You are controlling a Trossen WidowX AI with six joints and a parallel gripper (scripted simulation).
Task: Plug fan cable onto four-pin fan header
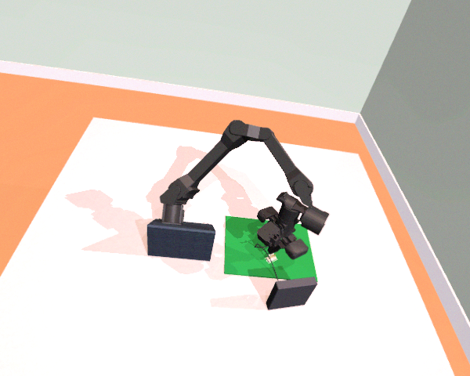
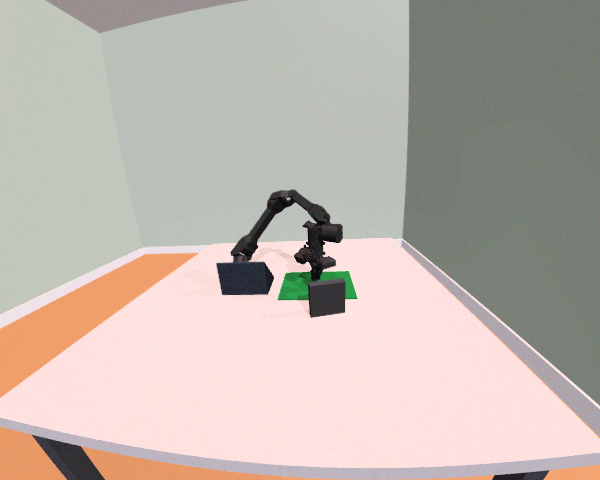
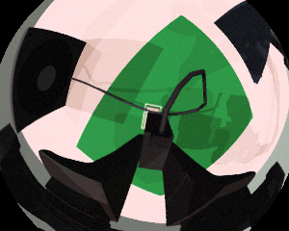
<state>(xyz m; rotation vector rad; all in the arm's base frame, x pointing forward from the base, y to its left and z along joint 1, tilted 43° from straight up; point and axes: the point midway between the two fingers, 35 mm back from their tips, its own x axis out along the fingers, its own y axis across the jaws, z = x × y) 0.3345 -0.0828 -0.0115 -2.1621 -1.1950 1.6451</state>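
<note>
Your fingers: clenched on the plug point(image 3: 156, 149)
Risk at header point(image 1: 271, 258) point(image 3: 153, 107): skewed plug jams, if your alignment is off

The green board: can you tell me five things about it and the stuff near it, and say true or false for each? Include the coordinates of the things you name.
1. The gripper point(image 1: 272, 250) point(image 2: 316, 277) point(image 3: 152, 141) holds the black plug point(image 3: 156, 126). True.
2. The board point(image 1: 239, 258) point(image 2: 292, 291) point(image 3: 116, 115) is red. False: green.
3. The fan point(image 1: 291, 294) point(image 2: 327, 298) point(image 3: 26, 77) lies flat. False: it stands upright.
4. The header point(image 1: 271, 258) point(image 3: 152, 108) is whitish. True.
5. The cable point(image 3: 108, 93) has come off the fan. False: it reaches the fan.
</note>
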